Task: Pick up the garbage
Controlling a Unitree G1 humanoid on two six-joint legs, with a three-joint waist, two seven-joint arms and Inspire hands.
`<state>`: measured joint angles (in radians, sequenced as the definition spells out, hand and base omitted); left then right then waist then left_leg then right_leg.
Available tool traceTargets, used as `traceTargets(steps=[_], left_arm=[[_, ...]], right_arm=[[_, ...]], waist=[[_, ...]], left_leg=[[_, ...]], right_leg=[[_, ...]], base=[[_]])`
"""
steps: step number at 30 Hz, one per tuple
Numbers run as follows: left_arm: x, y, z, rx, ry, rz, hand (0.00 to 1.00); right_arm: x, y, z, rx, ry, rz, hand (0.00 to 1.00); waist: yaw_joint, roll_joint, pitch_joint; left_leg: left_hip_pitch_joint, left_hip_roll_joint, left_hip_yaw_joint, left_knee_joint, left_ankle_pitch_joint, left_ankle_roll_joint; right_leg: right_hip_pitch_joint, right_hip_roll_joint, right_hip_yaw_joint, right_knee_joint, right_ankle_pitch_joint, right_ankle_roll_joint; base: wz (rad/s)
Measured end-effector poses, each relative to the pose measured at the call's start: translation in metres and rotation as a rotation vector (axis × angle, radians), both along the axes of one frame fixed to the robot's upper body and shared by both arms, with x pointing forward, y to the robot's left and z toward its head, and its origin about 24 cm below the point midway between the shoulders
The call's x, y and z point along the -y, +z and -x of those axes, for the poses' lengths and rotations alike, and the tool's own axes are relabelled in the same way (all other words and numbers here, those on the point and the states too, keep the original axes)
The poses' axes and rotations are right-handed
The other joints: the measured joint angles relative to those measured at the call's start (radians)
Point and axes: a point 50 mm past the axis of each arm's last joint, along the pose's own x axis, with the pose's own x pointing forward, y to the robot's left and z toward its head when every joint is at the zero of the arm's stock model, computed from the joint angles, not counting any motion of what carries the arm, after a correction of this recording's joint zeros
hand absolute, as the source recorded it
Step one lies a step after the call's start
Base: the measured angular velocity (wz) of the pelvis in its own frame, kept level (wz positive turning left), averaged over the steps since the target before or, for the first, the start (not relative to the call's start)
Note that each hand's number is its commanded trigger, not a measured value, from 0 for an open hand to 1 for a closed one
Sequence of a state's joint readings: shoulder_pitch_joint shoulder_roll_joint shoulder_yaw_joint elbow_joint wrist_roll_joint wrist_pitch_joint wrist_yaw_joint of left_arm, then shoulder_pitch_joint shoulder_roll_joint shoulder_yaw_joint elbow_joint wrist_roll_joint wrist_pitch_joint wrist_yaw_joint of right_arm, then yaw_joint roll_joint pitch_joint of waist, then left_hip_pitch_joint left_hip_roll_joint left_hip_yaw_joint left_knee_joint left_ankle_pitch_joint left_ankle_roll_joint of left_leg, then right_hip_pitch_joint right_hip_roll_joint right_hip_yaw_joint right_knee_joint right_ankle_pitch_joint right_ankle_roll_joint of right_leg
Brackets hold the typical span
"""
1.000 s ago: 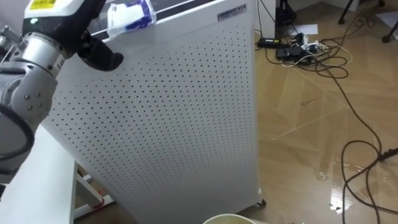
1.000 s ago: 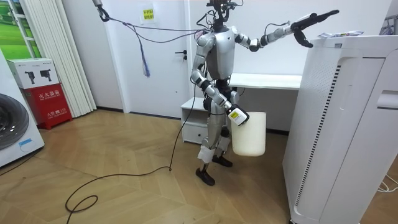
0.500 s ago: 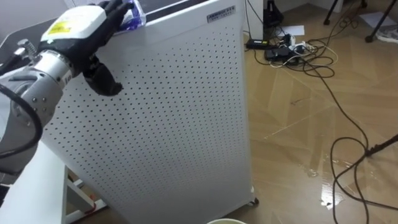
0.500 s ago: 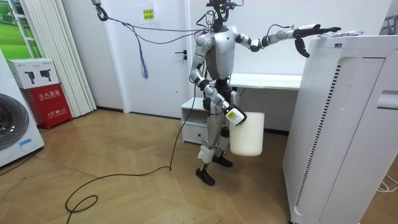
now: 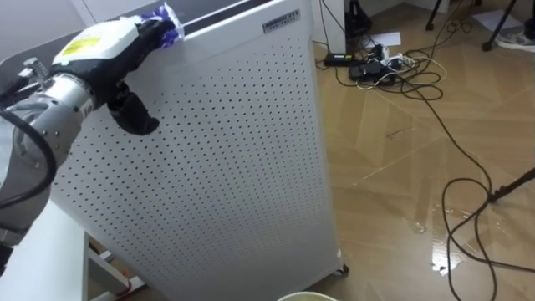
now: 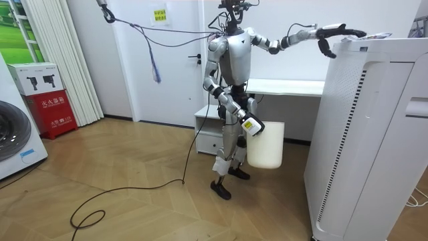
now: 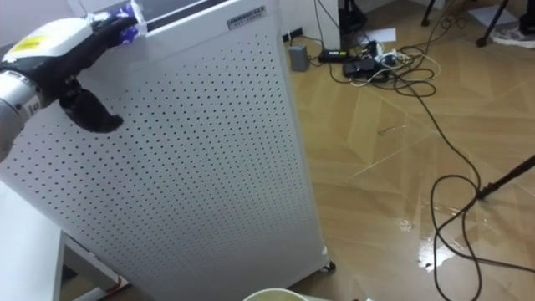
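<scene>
**A:** Now that the left hand (image 5: 100,42) lies on top of the cabinet (image 5: 226,150), what has changed?

**B:** A second ago the arm was raised above the top edge and the wrapper (image 5: 165,15) lay in plain sight. The hand has since come down and forward. Its dark fingers are stretched flat over the wrapper, and the thumb hangs loose against the front panel. Nothing is pinched yet, so the hand is released, resting on the garbage rather than grasping it.

**A:** What does that mean for the task?

**B:** I judge the reach done and the closing of the fingers still ahead. The wrapper sits on the cabinet's top near the front edge, with a crumpled blue-and-white corner peeking out past the fingertips.

**A:** How might it handle?

**B:** It looks like thin, crinkled film, light and likely to slide on the smooth top.

**A:** And around it?

**B:** The cabinet is a tall white box with a flat front dotted with small holes in even rows. The right hand (image 6: 252,124) is at the robot's hip with a plain white bin (image 6: 266,144), though I cannot tell how it holds it. Behind the robot stands a white worktop (image 6: 287,87). Beyond the cabinet, glossy wood floor (image 5: 401,167) carries a tangle of black cables (image 5: 393,67).
</scene>
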<state>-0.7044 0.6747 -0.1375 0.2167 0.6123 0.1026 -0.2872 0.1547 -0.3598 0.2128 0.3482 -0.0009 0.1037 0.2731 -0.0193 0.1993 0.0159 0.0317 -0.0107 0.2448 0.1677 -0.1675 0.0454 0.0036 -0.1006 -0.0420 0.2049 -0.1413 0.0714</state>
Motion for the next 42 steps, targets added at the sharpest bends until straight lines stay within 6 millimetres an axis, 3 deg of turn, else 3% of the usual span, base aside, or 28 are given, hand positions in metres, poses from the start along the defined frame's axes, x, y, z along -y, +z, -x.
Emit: traceTargets(steps=[8,12,23,31,34,36,42], left_arm=[[-0.008,0.01,-0.001,0.077,0.06,0.068,1.0],[-0.012,0.013,0.0,0.11,0.077,0.078,1.0],[-0.008,0.011,0.001,0.131,0.076,0.077,1.0],[0.0,0.011,0.002,0.173,0.005,0.18,1.0],[0.016,0.023,0.009,0.213,-0.114,0.299,1.0],[0.04,0.034,0.023,0.244,-0.281,0.385,1.0],[0.089,0.038,0.061,0.236,-0.68,0.582,1.0]], right_arm=[[0.0,0.004,-0.009,0.004,-0.001,0.01,1.0],[-0.001,0.005,-0.013,0.003,-0.005,0.015,1.0],[-0.007,0.007,-0.017,0.015,0.0,0.002,1.0],[-0.012,0.005,-0.015,0.008,0.016,0.0,1.0],[-0.011,0.006,-0.016,0.017,0.02,0.002,1.0],[-0.01,0.006,-0.016,0.022,0.023,0.004,1.0],[-0.015,0.006,-0.017,0.039,0.015,-0.012,1.0]], waist=[[-0.002,-0.014,0.0107],[-0.002,-0.017,0.0119],[-0.002,-0.041,0.006],[0.002,-0.042,0.0019],[0.004,-0.046,0.0],[0.025,-0.047,-0.0009],[0.042,-0.046,-0.0023]], left_leg=[[0.015,-0.002,0.001,-0.004,0.0,0.0],[0.016,-0.002,0.001,-0.004,0.0,0.0],[0.031,-0.003,0.001,-0.001,0.0,0.0],[0.033,-0.001,-0.005,0.0,0.0,-0.001],[0.011,-0.002,-0.028,0.0,0.0,0.0],[0.0,-0.001,-0.028,0.004,0.0,0.0],[0.001,0.0,-0.035,0.013,0.0,0.0]], right_leg=[[0.002,0.0,0.007,0.002,-0.004,0.001],[0.0,0.0,0.009,0.001,-0.005,0.001],[0.017,-0.001,0.009,-0.003,-0.012,0.001],[0.031,-0.001,0.005,-0.003,-0.012,0.001],[0.019,-0.004,-0.016,-0.002,-0.011,0.002],[0.012,-0.003,-0.016,-0.001,-0.011,0.001],[0.015,-0.003,-0.024,-0.001,-0.011,0.001]], base=[[-0.04],[0.0],[0.0],[0.03],[0.21],[0.02],[-0.01]])
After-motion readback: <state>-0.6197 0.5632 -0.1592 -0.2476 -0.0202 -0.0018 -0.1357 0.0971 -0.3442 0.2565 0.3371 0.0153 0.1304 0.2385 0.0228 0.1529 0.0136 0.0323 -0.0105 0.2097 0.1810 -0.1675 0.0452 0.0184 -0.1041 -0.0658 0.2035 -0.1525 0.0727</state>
